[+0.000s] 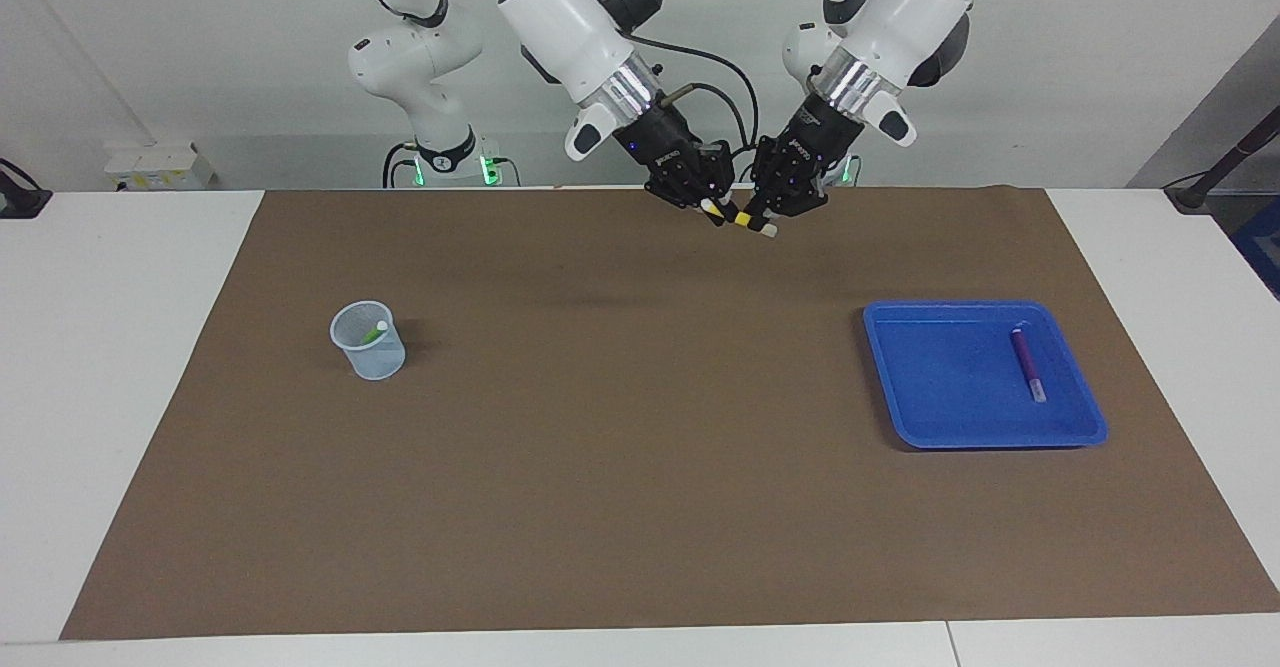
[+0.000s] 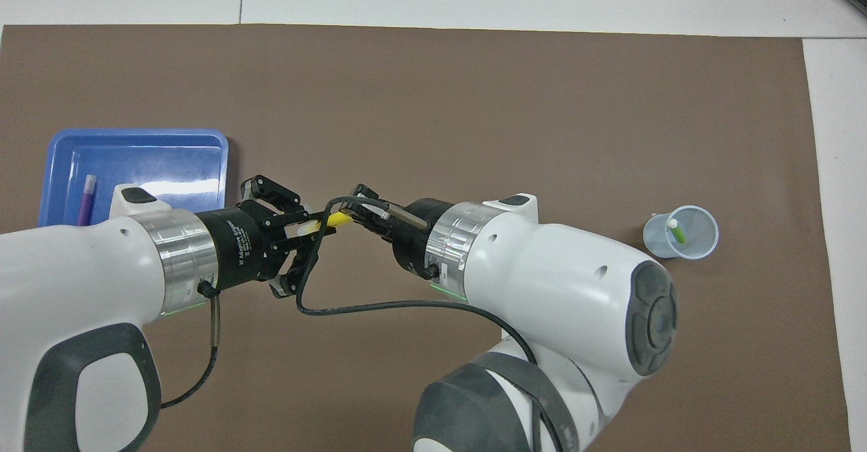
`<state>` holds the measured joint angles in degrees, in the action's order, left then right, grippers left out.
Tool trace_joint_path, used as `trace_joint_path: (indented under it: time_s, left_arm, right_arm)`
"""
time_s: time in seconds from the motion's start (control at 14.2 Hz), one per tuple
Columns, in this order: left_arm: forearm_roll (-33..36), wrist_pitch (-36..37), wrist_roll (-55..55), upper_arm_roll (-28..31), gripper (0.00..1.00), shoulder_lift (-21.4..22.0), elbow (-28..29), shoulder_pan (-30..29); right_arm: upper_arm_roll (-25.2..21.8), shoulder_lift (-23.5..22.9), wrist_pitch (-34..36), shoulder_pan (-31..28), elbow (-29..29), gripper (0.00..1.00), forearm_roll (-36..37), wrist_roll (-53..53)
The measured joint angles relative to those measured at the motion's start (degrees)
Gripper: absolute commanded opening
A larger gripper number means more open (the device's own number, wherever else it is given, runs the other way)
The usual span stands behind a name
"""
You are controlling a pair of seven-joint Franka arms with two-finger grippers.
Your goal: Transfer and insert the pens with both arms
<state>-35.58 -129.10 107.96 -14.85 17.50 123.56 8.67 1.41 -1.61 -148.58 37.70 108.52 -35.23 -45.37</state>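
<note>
you've got the handover mid-way — left gripper (image 1: 768, 219) and right gripper (image 1: 712, 209) are both clamped on the yellow pen (image 1: 743, 221), held in the air over the brown mat (image 1: 620, 467) near the robots. green pen (image 1: 375, 332) is already in the cup (image 1: 370, 357) toward the right arm's end; purple pen (image 1: 1027, 362) lies in the blue tray (image 1: 940, 437), untouched. left must let go next, i'd judge — nothing blocks the way to the cup.
</note>
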Motion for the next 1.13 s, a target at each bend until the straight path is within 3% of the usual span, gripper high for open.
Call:
trace_joint_path:
  time_s: [0.07,0.14,0.21,0.28,0.35,0.56,0.85,0.99,1.13]
  left_arm:
    - [0.00,-0.03,-0.07,-0.01,0.00,0.00,0.01,0.00]
    - [0.00,-0.06,-0.11,-0.02,0.14,0.00,0.01,0.00]
    - [0.00,-0.10,-0.15,-0.03,0.45,0.00,0.01,0.00]
    - [0.00,-0.20,-0.17,-0.06,0.64,0.00,0.04,0.00]
    - [0.00,-0.24,-0.17,-0.11,0.69,0.01,0.12,0.02]
    - [0.00,-0.24,-0.17,-0.10,0.70,0.27,0.60,0.02]
    - [0.00,0.04,-3.06,0.02,0.67,0.96,1.25,-0.03]
    - [0.03,2.13,-12.52,0.30,0.67,1.60,2.23,-1.01]
    - [0.03,9.01,-27.09,0.56,0.66,2.69,3.00,-5.03]
  right_arm:
    - [0.00,0.00,0.00,-0.01,0.00,0.00,0.00,0.02]
    - [0.01,0.00,0.00,-0.02,0.00,0.00,0.00,0.02]
    - [0.01,0.00,0.00,-0.03,0.00,0.00,0.00,0.02]
    - [0.01,0.00,0.00,-0.05,-0.01,0.00,0.00,0.02]
    - [-0.01,-0.01,-0.03,-0.13,-0.01,0.00,0.00,0.16]
    - [-0.28,-0.01,1.72,-1.51,-0.01,0.00,0.04,5.18]
    - [-0.61,0.15,14.11,-7.58,-0.07,0.00,1.96,20.07]
    - [-0.73,0.58,20.46,-11.15,-0.07,0.00,7.42,26.39]
    - [-0.83,1.15,26.71,-14.83,0.00,0.00,11.83,34.40]
